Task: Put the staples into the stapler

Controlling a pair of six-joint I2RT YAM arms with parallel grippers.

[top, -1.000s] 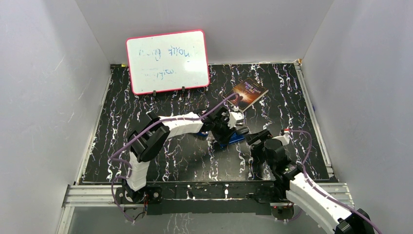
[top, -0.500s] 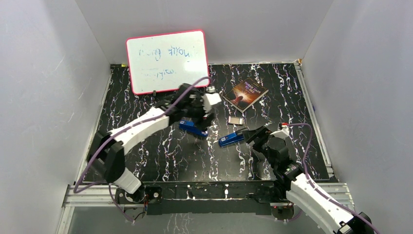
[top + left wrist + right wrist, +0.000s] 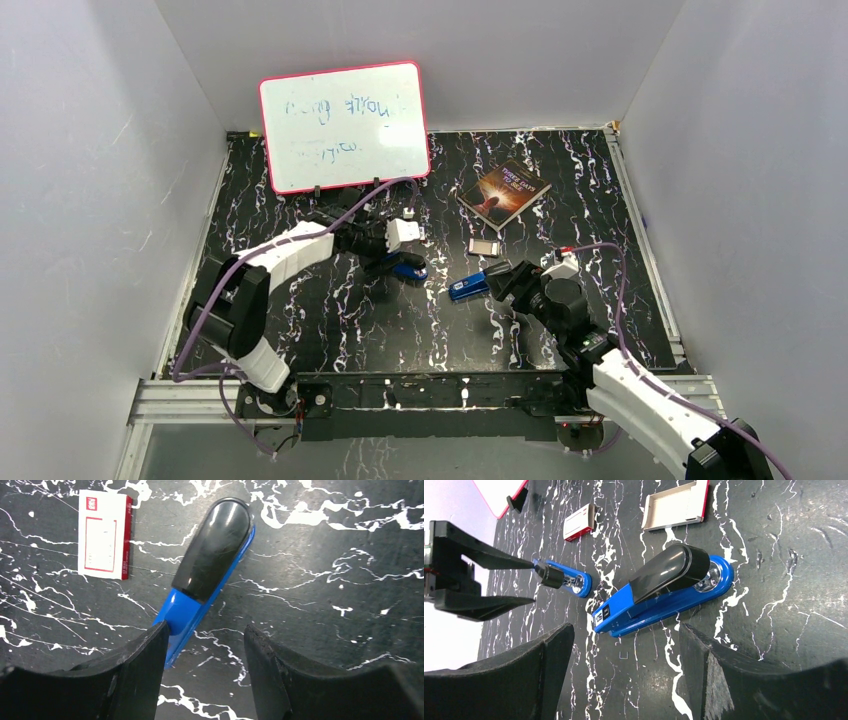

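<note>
Top external view: the black marbled desk is closed in by white walls on three sides, with a metal rail along the near edge by the arm bases. The widest open room lies at the front middle, between the arms.

A pink-framed whiteboard leans at the back left. A book lies at the back right of centre, and a small open tray lies just in front of it.

Two blue staplers with black tops lie mid-desk, apart from each other. The left stapler lies at the tips of the left tool, whose jaws are spread wide. The stapler's near blue end sits between them against one finger, not clamped. A white box with a red label lies near it, hidden under the arm from above.

The right stapler lies just ahead of the right tool, whose jaws are wide apart and hold nothing.

The staples cannot be made out. The tray's inside looks grey, but its contents are too small to tell.
</note>
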